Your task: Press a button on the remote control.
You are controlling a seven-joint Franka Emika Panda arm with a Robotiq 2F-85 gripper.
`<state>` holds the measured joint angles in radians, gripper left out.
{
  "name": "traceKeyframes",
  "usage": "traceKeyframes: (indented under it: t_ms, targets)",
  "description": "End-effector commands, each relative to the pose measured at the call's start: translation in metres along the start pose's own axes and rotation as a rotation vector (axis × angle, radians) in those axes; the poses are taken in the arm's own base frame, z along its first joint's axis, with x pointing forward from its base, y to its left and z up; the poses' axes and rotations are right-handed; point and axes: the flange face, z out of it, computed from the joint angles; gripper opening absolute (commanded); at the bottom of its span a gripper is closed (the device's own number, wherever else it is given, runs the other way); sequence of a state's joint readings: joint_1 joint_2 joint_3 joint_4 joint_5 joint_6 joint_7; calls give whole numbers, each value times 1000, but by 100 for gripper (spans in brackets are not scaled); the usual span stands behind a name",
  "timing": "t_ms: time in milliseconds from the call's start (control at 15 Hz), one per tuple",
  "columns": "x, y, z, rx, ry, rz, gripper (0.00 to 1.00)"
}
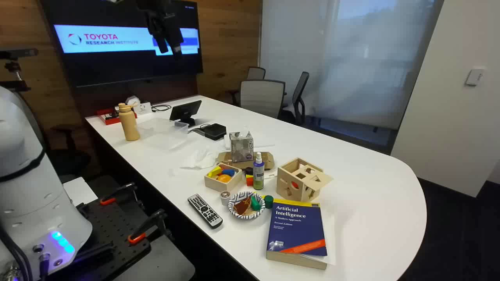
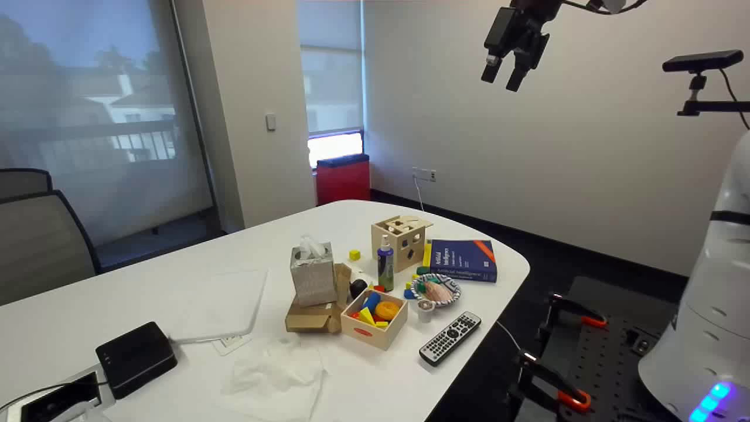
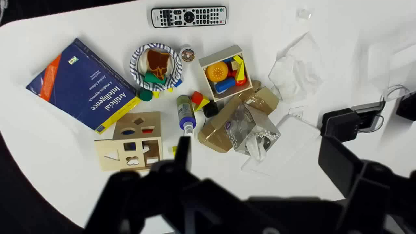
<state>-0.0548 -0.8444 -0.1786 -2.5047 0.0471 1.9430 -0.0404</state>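
The remote control lies flat, buttons up, near the table's edge on the robot's side. It is slim and silver-grey with rows of dark buttons, and shows in both exterior views (image 1: 205,210) (image 2: 450,339) and along the top of the wrist view (image 3: 189,17). My gripper is high above the table, well away from the remote, in both exterior views (image 1: 170,50) (image 2: 502,78). In the wrist view the gripper (image 3: 258,149) has its fingers wide apart with nothing between them; the tissue box is far below. Nothing hides the remote.
Beside the remote are a small cup (image 3: 188,54), a patterned bowl (image 3: 136,61) and a wooden box of blocks (image 3: 221,56). A blue book (image 3: 84,84), a shape-sorter cube (image 3: 152,121), an upright spray bottle (image 3: 185,111) and a tissue box (image 3: 242,123) stand farther around.
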Motion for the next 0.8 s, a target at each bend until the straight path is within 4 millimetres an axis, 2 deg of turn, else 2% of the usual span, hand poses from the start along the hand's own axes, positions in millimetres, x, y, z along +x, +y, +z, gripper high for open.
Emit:
traceKeyframes:
  t_ms: [0,67,200,400,533,733]
  targets:
    - [0,0,0,0,-1,0,100]
    - [0,0,0,0,-1,0,100]
    - [12,5,12,-3,-14,47,100]
    - [35,13,44,-26,-20,112,100]
    - [54,18,76,-43,-22,157,100]
    - [76,24,142,-62,-25,244,100]
